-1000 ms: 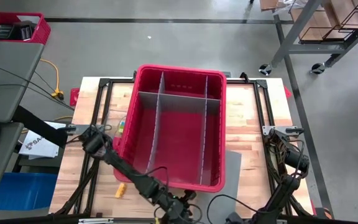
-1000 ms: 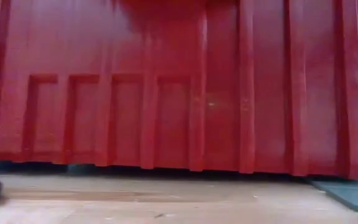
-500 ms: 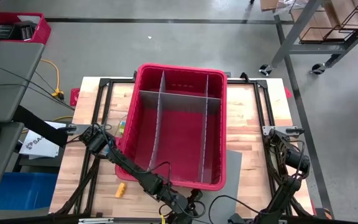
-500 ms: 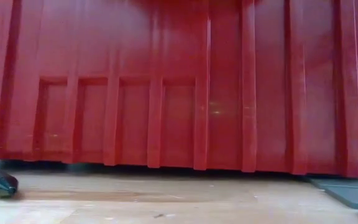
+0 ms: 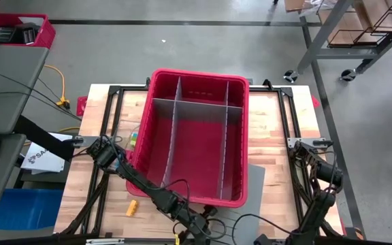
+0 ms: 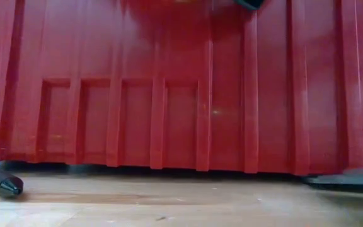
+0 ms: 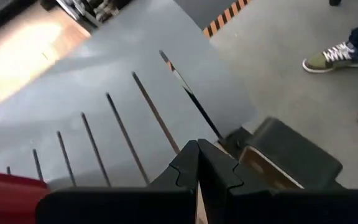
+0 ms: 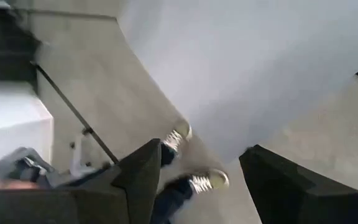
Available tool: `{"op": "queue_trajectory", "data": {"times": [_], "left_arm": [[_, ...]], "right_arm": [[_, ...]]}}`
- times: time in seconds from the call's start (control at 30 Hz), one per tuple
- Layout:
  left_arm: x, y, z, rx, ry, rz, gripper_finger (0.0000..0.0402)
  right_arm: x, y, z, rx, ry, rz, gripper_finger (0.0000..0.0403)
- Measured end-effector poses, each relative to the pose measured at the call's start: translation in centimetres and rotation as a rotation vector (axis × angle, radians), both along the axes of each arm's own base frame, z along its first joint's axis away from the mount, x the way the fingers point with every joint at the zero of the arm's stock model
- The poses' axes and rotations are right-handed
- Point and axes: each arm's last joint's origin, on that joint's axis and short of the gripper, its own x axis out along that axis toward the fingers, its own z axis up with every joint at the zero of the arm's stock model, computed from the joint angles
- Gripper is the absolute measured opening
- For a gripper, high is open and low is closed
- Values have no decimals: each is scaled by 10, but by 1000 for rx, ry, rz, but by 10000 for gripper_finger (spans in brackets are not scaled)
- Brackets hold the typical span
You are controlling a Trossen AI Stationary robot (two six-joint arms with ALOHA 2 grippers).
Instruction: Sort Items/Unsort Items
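On a wooden worktop [image 5: 278,129], a small orange block [image 5: 132,207] lies just beside the big red bin [image 5: 203,197]; it looks light and rigid, best pinched across its short sides, while the left pincer [image 7: 198,163] is pressed together empty and the right pincer [image 8: 197,180] is spread.
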Motion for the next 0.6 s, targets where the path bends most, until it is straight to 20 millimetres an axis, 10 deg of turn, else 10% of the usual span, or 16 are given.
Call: {"op": "queue_trajectory", "data": {"times": [0.6], "left_arm": [[-2,3,11,-18,6,35,0]], "right_arm": [[10,-24,31,-166,-239,-188,210]]}}
